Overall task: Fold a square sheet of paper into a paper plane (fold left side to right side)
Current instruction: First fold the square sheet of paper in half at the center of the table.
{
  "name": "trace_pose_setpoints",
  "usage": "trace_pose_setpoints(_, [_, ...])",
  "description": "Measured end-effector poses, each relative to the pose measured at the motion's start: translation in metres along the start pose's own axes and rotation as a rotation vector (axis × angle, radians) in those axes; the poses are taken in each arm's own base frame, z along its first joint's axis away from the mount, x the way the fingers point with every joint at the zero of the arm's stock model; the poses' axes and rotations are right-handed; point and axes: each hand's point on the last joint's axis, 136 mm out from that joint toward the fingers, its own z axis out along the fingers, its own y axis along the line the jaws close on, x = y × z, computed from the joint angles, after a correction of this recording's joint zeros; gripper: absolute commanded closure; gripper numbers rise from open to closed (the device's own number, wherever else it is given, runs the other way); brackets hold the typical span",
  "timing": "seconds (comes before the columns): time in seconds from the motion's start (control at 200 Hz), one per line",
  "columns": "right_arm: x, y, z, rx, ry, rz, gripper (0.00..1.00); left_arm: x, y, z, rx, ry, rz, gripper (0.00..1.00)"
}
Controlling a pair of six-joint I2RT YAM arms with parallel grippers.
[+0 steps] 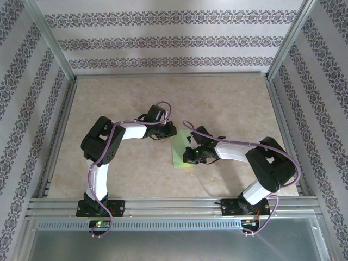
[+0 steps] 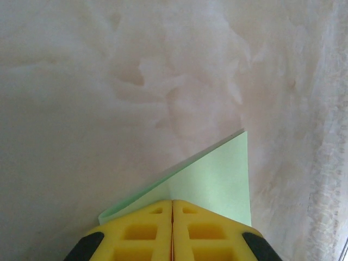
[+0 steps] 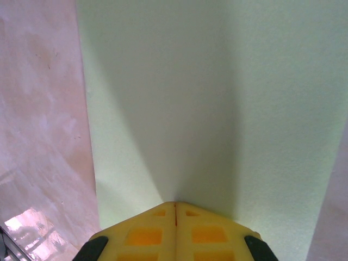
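The square sheet of paper (image 1: 180, 148) lies near the middle of the table (image 1: 228, 103), a little toward the near side, and reads from above as an upright narrow strip between the two wrists. The left gripper (image 1: 167, 134) sits at its far left corner. The right gripper (image 1: 191, 154) sits over its near right part.

In the left wrist view the left gripper (image 2: 172, 202) has its yellow fingers (image 2: 141, 231) pressed flat together. The sheet (image 2: 217, 179) fans out from under the tips to one sharp corner, with a second thin green edge showing along its left side and a faint crease running up from the seam. It seems nipped there, though it may only be pinned down.

In the right wrist view the right gripper (image 3: 175, 204) is also closed tight, pads meeting — tips resting on the sheet (image 3: 217, 109), nothing between them. The paper's left edge runs straight and clean against bare table (image 3: 38, 109).

Open tabletop (image 2: 109, 81) spreads on every side — widest beyond the paper. The metal frame rail (image 1: 174, 204) bounds the near edge and patterned walls (image 1: 163, 43) close the other three.
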Motion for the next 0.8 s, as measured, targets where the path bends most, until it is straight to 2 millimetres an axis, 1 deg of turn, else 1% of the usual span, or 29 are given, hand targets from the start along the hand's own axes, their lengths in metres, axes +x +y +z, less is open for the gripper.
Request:
trace_pose_setpoints(0.26, [0.0,0.0,0.0,0.0,0.0,0.0,1.0,-0.006,0.002,0.0,0.013,0.026,-0.025,0.91])
trace_pose_setpoints(0.4, [0.0,0.0,0.0,0.0,0.0,0.0,1.0,-0.018,0.007,-0.001,0.009,0.009,-0.029,0.91])
trace_pose_setpoints(0.525, [0.0,0.0,0.0,0.0,0.0,0.002,1.0,-0.034,0.019,-0.008,-0.019,-0.034,-0.034,0.91])
trace_pose_setpoints(0.64, [0.0,0.001,0.0,-0.001,0.0,0.003,1.0,-0.04,0.025,-0.013,-0.046,-0.063,-0.026,0.91])
trace_pose_setpoints(0.735, [0.0,0.001,0.0,0.003,-0.003,0.003,1.0,-0.036,0.028,-0.022,-0.066,-0.079,-0.022,0.91])
trace_pose_setpoints(0.805, [0.0,0.001,0.0,0.004,-0.004,0.009,1.0,-0.031,0.025,-0.034,-0.069,-0.087,-0.018,0.91])
